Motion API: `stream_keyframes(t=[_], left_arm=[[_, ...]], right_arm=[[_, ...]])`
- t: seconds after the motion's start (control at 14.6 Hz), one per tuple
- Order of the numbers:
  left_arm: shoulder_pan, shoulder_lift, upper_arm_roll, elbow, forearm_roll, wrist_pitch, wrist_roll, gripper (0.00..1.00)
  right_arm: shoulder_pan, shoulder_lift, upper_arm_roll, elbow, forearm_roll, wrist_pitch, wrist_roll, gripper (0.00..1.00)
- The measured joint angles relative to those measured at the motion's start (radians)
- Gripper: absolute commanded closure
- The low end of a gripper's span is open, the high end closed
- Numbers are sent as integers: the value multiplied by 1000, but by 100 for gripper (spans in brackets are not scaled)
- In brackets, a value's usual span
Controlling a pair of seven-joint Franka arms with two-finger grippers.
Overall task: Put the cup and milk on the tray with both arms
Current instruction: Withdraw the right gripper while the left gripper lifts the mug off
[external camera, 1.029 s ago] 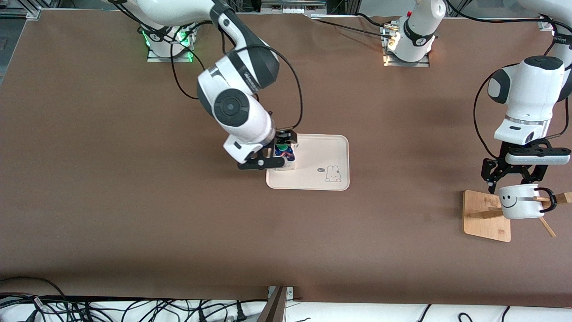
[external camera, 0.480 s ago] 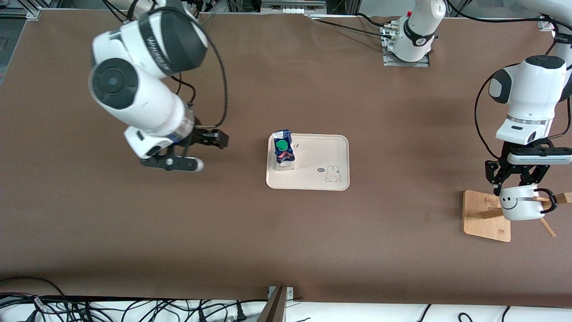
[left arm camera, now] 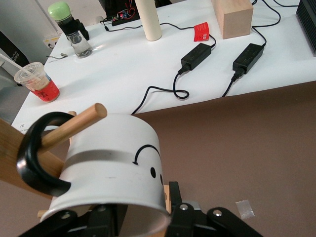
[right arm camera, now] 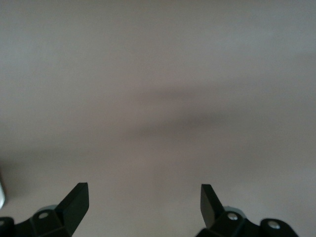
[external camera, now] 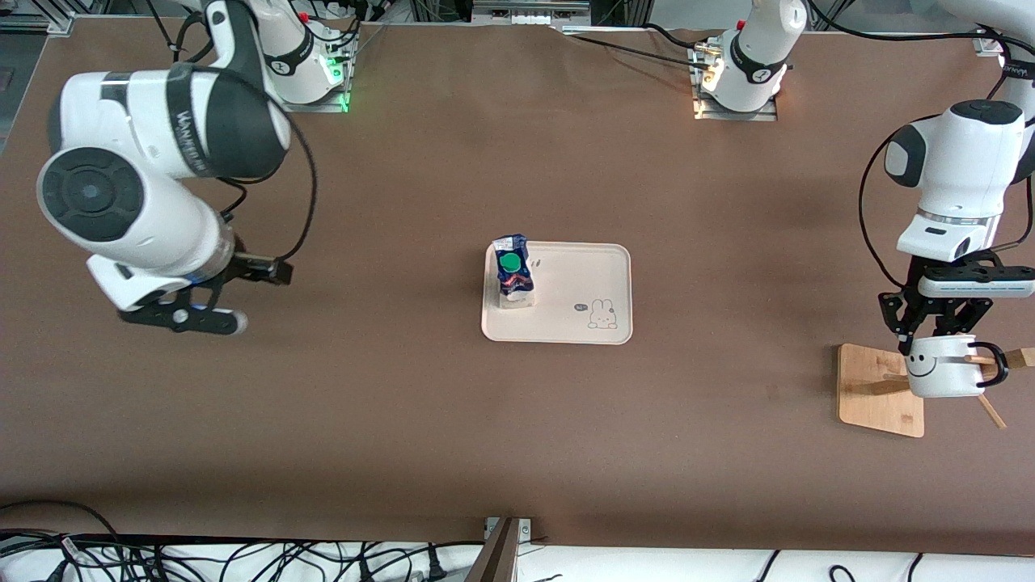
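The milk [external camera: 513, 275] stands upright on the tray [external camera: 584, 279], at the tray's corner toward the right arm's end. The cup [external camera: 938, 368] hangs by its black handle on a peg of the wooden stand [external camera: 877, 390], smiley face showing. My left gripper [external camera: 938, 333] is down at the cup's rim. In the left wrist view the cup [left arm camera: 108, 168] fills the lower left. The left gripper [left arm camera: 140, 217] straddles the rim wall: one finger [left arm camera: 175, 205] against the outside, the other apart inside. My right gripper [external camera: 271, 269] hangs open and empty over bare table; the right wrist view shows it [right arm camera: 143, 197] over brown cloth.
The wooden peg [left arm camera: 74, 128] runs through the cup's handle. Cables lie along the table's edge nearest the front camera. In the left wrist view a white side table [left arm camera: 123, 64] carries power adapters, a drink cup and a bottle.
The right arm let go of the milk on the tray and swung away toward its end of the table. The left gripper stayed at the cup and its jaws narrowed.
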State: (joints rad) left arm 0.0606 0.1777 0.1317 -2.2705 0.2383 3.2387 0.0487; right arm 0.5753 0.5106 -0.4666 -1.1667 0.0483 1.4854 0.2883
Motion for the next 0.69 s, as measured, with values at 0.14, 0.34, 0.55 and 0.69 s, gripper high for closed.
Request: stream_keyframes(t=[0.14,0.34,0.55,0.69], left_arm=[[-1,0,-4,-1,0,0,0,100],[-2,0,-4,0,0,0,0,100],[-2,-2,-4,0,0,0,0,100],[-2,-3,-4,0,0,0,0,100]], right_arm=[[-74,-6,-10,9,17,28,-16,0],[-180,-56,-46,46,37,14,-59,0],[-208,-127,-54,47,41,-6,-73,0],[-202,-131,-41,47,42,-3,-93,0]])
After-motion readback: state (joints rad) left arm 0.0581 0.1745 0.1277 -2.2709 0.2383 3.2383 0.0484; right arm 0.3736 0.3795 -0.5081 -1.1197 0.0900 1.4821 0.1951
